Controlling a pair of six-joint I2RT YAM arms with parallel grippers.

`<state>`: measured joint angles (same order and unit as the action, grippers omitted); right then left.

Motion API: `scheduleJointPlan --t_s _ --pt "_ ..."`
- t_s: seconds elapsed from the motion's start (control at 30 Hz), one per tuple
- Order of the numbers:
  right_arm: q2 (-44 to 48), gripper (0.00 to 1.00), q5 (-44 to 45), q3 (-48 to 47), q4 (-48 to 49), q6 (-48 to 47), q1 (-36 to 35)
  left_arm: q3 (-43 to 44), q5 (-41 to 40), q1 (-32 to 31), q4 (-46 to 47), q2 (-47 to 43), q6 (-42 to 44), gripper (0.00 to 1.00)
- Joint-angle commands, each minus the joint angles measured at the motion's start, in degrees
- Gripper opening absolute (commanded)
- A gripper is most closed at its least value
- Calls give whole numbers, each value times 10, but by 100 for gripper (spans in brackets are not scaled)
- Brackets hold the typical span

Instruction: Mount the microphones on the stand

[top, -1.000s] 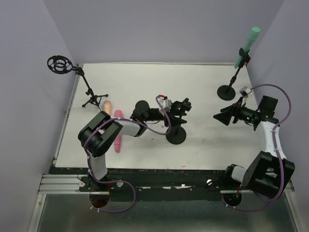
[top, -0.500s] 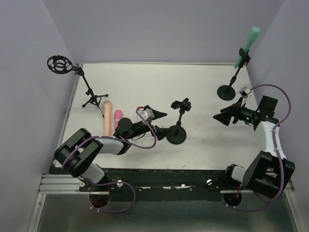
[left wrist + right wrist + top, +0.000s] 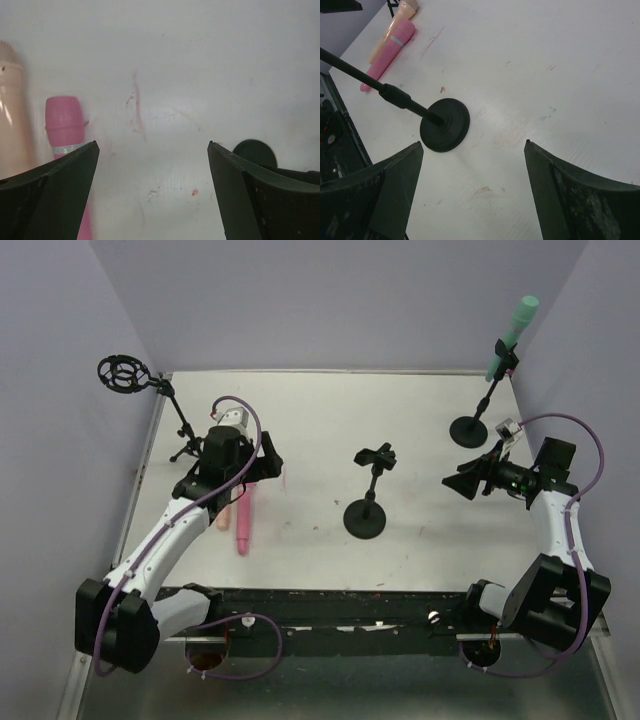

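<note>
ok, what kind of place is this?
Probably a lab robot cell: plain purple walls around a white table, left arm and right arm bolted at its edge, pink toy microphone as prop.

a robotics lab test cell

a scuffed white table (image 3: 320,410) is boxed in by plain lavender panels (image 3: 330,300). two robot arms, the left arm (image 3: 160,540) and the right arm (image 3: 558,530), are bolted to an aluminium rail (image 3: 120,620) at its near edge, with purple cables (image 3: 566,418) looping along them. props on the table include a round-base microphone stand (image 3: 365,518) and a pink toy microphone (image 3: 243,535).
</note>
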<state>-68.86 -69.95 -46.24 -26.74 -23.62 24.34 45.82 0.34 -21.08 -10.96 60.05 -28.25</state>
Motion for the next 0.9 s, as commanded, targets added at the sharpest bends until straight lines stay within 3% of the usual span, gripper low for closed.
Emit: scheduleJointPlan --t_s 0.0,0.17,0.33,0.6,0.73,0.77,0.87 --pt "13 90 1 -14 -14 -7 0 60 18 43 -210 105 38 96" --pt "11 90 0 -16 -15 -6 1 117 -76 45 -258 199 67 94" --pt "11 90 -2 -17 -14 -6 0 144 -90 47 -268 281 78 84" --pt "13 90 -4 -16 -16 -5 0 188 -119 48 -281 349 88 83" --pt "14 90 -4 -18 -16 -6 0 191 -98 50 -285 376 89 72" --pt "14 90 -4 -17 -16 -6 0 192 -97 51 -285 381 87 65" --pt "16 90 -6 -18 -18 -6 0 203 -96 53 -298 391 86 63"
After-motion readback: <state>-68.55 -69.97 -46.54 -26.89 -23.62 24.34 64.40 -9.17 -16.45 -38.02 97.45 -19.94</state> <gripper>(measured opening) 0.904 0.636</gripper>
